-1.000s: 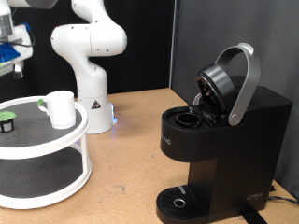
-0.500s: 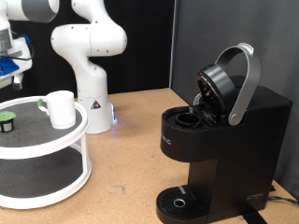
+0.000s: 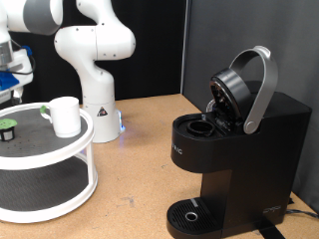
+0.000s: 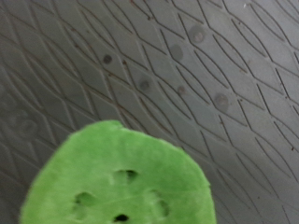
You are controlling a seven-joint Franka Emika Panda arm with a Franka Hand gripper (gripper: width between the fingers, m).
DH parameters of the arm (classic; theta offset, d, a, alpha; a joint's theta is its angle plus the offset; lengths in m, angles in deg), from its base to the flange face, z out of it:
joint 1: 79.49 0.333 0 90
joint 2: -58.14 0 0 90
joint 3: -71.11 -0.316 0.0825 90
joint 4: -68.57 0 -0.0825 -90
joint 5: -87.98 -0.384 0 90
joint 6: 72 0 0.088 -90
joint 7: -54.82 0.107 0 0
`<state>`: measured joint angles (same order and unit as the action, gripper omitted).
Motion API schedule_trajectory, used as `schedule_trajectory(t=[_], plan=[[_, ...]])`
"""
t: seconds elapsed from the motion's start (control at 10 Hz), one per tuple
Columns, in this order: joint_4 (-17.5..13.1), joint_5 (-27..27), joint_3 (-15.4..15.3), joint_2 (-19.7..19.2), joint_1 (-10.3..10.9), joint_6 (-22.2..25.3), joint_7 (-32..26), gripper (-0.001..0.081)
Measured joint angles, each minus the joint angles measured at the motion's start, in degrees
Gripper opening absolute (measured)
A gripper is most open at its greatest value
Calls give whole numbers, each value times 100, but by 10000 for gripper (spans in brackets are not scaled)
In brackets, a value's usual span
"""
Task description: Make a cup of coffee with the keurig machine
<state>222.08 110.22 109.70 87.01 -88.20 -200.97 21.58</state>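
Exterior view: the gripper [image 3: 8, 68], upper left, hangs over the tray [image 3: 60, 157]; finger state unclear. The cup [image 3: 65, 116] stands there, keurig machine [image 3: 234, 149] open at right. Wrist view: green pod [image 4: 117, 177] fills the lower frame; an off-centre descent could tip it.

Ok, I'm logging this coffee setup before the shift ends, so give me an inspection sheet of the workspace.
Surface: wooden table.
Job's things: keurig machine with lid raised, pod chamber open; cup upright on the two-tier round stand.
Also for the job: green-topped pod on the stand's top tier, low in the wrist view.
Grippers: gripper at the exterior view's left edge, above the pod.
Cables: cable beside the machine.
Surroundings: dark backdrop.
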Motion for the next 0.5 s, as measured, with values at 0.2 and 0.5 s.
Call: schedule_trajectory(t=[0.2,0.5], plan=[[126,94,30,-166,-40,-324,12,805],[289,100,60,-370,-55,-696,12,805]])
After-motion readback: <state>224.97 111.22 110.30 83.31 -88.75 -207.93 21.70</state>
